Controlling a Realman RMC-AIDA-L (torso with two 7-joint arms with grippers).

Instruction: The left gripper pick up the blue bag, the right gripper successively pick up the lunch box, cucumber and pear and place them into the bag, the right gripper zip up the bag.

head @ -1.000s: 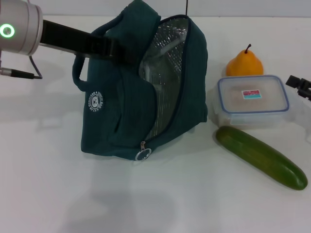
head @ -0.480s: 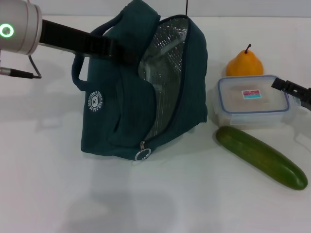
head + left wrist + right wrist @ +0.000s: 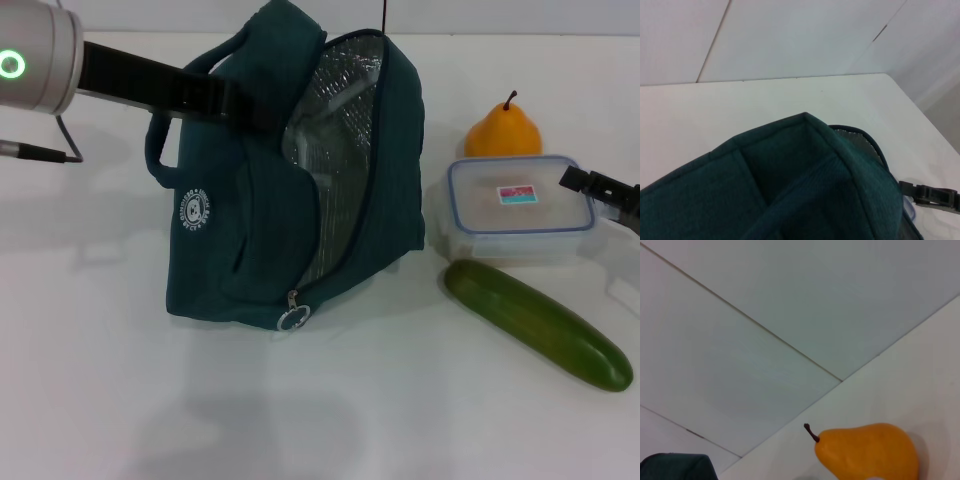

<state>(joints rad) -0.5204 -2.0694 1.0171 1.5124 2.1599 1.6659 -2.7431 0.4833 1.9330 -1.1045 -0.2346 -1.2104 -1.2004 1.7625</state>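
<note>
The blue bag (image 3: 250, 220) stands tilted on the white table, its mouth open and the silver foil lining facing right. My left gripper (image 3: 243, 104) is shut on the bag's top by the handles; the left wrist view shows the bag (image 3: 790, 185) fabric close up. To the bag's right lies the lunch box (image 3: 520, 205), with the pear (image 3: 503, 130) behind it and the cucumber (image 3: 535, 322) in front. My right gripper (image 3: 600, 188) reaches in from the right edge, just over the lunch box's right rim. The right wrist view shows the pear (image 3: 870, 452).
The white table (image 3: 100, 380) runs on to the left and front of the bag. A thin cable loop (image 3: 70, 140) hangs under my left wrist. A pale wall rises beyond the table's far edge.
My right gripper has come in from the right edge to the lunch box's right rim, then almost stopped. The bag has hardly moved in my left gripper.
</note>
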